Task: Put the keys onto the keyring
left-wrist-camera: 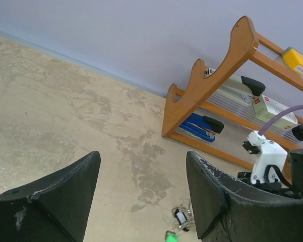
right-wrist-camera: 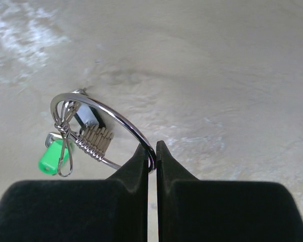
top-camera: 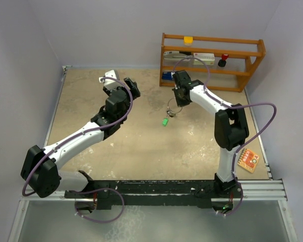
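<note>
Right gripper (right-wrist-camera: 151, 149): jaws pressed together, pinching the keyring (right-wrist-camera: 125, 122) wire. In the right wrist view the grip sits at the ring's 4 o'clock edge, and nothing else is between the pads. The ring sticks out from the fingertips toward 10 o'clock. You can't tell from these views whether its far edge touches the table (right-wrist-camera: 232, 75).

On the ring you have a tight wire coil (right-wrist-camera: 93, 142) along the 6 o'clock side and a thin twisted loop (right-wrist-camera: 65, 146) at 8 o'clock. The green key (right-wrist-camera: 53, 157) lies against that loop, at 8 o'clock of the ring. You can't tell whether it is threaded on. A key (right-wrist-camera: 85, 117) with a black-edged silver head shows inside the ring's circle, and only its head is clear.

In the top view the right gripper is mid-table toward the back. The ring hangs at its 7 o'clock, and the green key is just beyond at 7 o'clock again, close beside the ring.

Left gripper (left-wrist-camera: 142, 154): jaws spread wide, holding nothing and touching nothing, with bare table between the fingers (left-wrist-camera: 50, 201). It sits at 9 o'clock of the right gripper, well apart. In the left wrist view the ring and green key show at 5 o'clock of the frame, just inside the right-hand finger.

The rack (left-wrist-camera: 206, 85) stands at 2 o'clock in that view, with a blue stapler (left-wrist-camera: 199, 126) on its low shelf.
</note>
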Motion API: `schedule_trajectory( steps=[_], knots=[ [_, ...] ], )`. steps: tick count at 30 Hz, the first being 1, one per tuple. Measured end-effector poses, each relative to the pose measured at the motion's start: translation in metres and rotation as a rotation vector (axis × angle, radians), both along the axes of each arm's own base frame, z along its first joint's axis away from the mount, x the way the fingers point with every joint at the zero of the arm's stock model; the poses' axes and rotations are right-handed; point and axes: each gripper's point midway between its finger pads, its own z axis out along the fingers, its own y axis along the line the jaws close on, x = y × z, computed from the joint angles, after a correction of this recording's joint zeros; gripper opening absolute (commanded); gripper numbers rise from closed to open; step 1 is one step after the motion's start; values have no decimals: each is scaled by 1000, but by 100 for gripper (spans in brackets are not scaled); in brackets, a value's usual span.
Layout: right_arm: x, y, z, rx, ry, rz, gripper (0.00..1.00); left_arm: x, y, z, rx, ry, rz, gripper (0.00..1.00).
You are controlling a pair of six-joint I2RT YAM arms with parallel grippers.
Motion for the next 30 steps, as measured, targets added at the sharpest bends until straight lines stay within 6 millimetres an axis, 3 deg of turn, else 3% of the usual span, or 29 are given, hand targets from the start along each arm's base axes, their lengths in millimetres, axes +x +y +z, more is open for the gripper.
schedule_trajectory(
  steps=[6, 9, 10, 14, 20, 24, 30],
  knots=[
    [3, -27, -6, -4, -15, -73, 0, 0, 1, -1, 5, 3, 4, 66],
    [1, -26, -7, -2, -12, -72, 18, 0, 1, -1, 8, 5, 4, 66],
    [1, -25, -7, 2, -12, -75, 20, 0, 1, -1, 8, 5, 4, 66],
    [0, -31, -7, -15, -13, -101, 10, 0, 1, -2, 9, 6, 4, 66],
    [3, -64, -4, -57, -17, -199, 18, 0, 2, -2, 13, 9, 5, 67],
    [2, -83, 9, -65, -46, -250, 22, 0, 2, -2, 14, 10, 5, 67],
    [-6, -80, 59, 34, -183, -252, 60, 0, 3, 0, 20, 19, 8, 69]
  ],
)
